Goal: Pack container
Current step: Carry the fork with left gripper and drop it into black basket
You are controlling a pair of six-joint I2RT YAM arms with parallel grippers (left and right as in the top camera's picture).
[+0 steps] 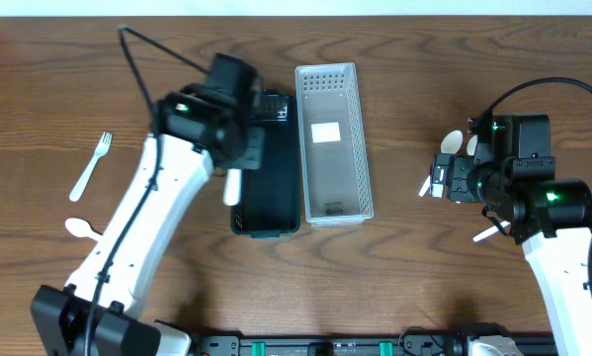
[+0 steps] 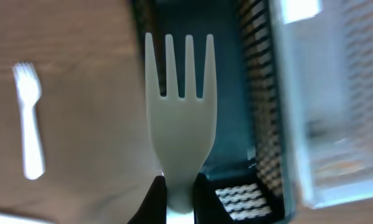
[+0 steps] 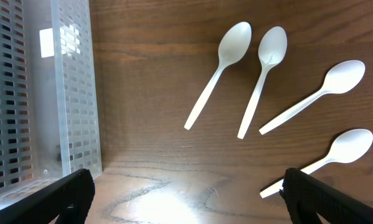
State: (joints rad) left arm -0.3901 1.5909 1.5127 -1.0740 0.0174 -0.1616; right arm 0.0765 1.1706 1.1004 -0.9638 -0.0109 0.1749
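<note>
1. The black bin (image 1: 276, 198) lies lengthwise near the middle of the tabletop (image 1: 424, 59). Its long right side is just beside the white bin (image 1: 361, 158). Both bins are open-topped with slotted walls.
2. A pale rectangular label (image 1: 325, 132) shows on the white bin's floor.
3. A white plastic fork (image 2: 180, 118) hangs over the black bin's left rim. In the left wrist view its tines lie across the rim and the dark interior, pointing along the bin's length. I cannot tell whether it touches the bin.
4. The left tool (image 2: 179, 200) is pinching the fork's handle just below the head, with one dark finger on each side.
5. A second fork (image 1: 91, 165) lies flat on the tabletop, well to the left of the black bin. A lone spoon (image 1: 81, 228) lies near it, closer to the front edge.
6. The right tool (image 3: 186, 196) hangs over the tabletop to the right of the white bin. Its fingers are spread wide, at the two lower corners of the right wrist view, with wood and the end of a spoon's handle between them.
7. Four spoons (image 3: 218, 74) lie fanned on the tabletop by the right tool, none touching another. In the right wrist view their bowls point up and right and their handles down and left. Two lie close side by side, and the other two lie farther right.
</note>
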